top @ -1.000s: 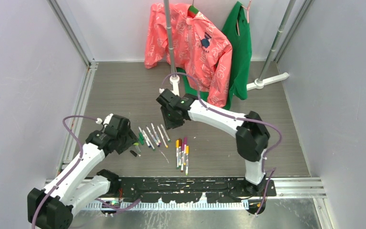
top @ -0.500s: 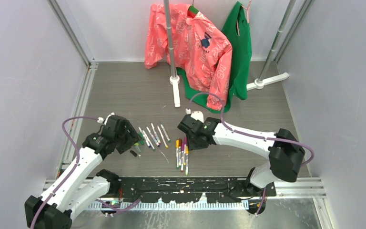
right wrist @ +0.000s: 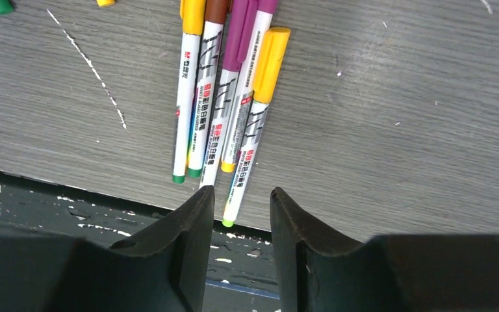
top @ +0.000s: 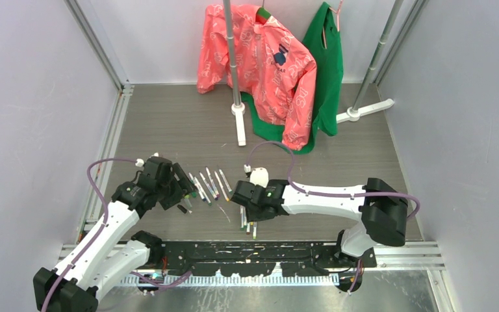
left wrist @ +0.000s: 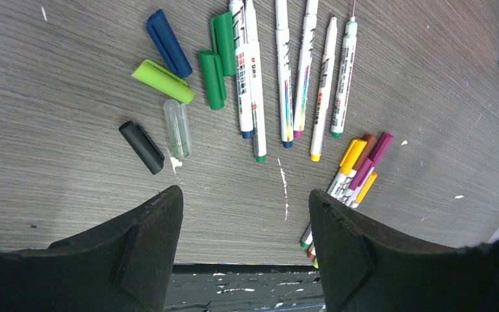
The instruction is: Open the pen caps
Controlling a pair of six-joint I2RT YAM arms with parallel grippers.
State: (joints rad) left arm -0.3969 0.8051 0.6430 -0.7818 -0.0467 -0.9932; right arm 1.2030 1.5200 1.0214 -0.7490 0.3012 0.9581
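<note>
Several loose pen caps lie at the left in the left wrist view: blue [left wrist: 167, 43], light green [left wrist: 162, 80], two green [left wrist: 211, 79], clear [left wrist: 177, 127] and black [left wrist: 141, 147]. Beside them is a row of uncapped pens [left wrist: 284, 78] with white barrels, also in the top view [top: 208, 185]. A bundle of capped pens [right wrist: 224, 97] with yellow [right wrist: 269, 55], purple [right wrist: 240, 32] and brown caps lies near the front edge. My right gripper [right wrist: 242, 193] is open, low over the bundle's near ends, with one pen's green tail [right wrist: 229, 221] between the fingers. My left gripper [left wrist: 245, 195] is open and empty, above the floor near the caps.
The black base rail [top: 266, 250] runs along the near edge just in front of the capped bundle. A clothes stand's white foot [top: 239, 127] with a pink jacket [top: 266, 62] and a green garment [top: 328, 65] stands at the back.
My right arm has swung from behind the uncapped row forward and down to the capped bundle at the front edge. My left arm has shifted only slightly.
</note>
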